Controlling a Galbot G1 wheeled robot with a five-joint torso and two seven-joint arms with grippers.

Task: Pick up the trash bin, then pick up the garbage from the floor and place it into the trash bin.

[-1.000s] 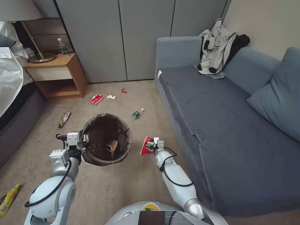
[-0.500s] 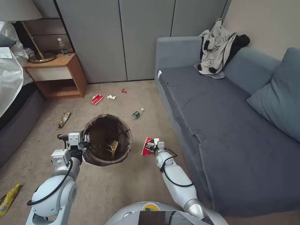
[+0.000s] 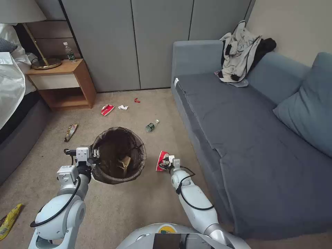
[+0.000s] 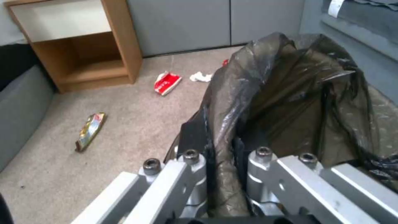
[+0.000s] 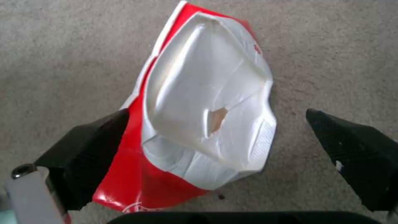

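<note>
The trash bin (image 3: 119,157) with its dark bag over the rim hangs from my left gripper (image 3: 94,152), which is shut on the left rim. In the left wrist view that gripper (image 4: 222,146) pinches the trash bin's bagged rim (image 4: 298,102). A brown paper (image 3: 124,162) lies inside. My right gripper (image 3: 165,161) is low over a crumpled red-and-white packet (image 3: 160,161) on the carpet. The right wrist view shows this gripper (image 5: 215,113) open, its fingers (image 5: 87,152) on either side of the packet (image 5: 207,118), one touching its red edge.
More garbage lies on the carpet: a bottle (image 3: 151,126), a red packet (image 3: 107,109), a tissue (image 3: 123,107), a brown wrapper (image 3: 71,131), a yellow wrapper (image 3: 8,221). A sofa (image 3: 249,138) stands on the right, a nightstand (image 3: 64,83) and bed (image 3: 14,103) on the left.
My right gripper has shifted slightly left and lower over the red-and-white packet. The left arm and bin have barely moved.
</note>
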